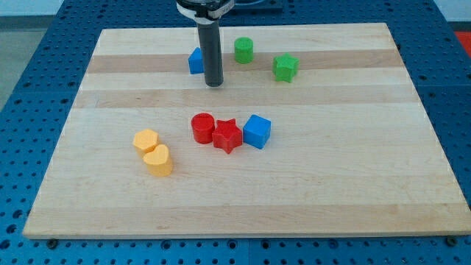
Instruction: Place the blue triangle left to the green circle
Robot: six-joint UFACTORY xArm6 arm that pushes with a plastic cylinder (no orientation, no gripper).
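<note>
Pale striped wooden desk [331,184]; blue triangle block [195,62], green cylinder block [243,50], green star block [285,68], red star block [227,135], two yellow blocks [151,151].

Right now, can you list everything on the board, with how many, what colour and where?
blue triangle: one, blue, near the view's top, partly hidden behind the rod
green circle: one, green, near the view's top, right of the rod
green star: one, green, right of the green circle
red circle: one, red, centre
red star: one, red, between red circle and blue cube
blue cube: one, blue, centre
yellow blocks: two, yellow, lower left
board: one, pale wood
my tip: one, dark, just right of the blue triangle
</note>
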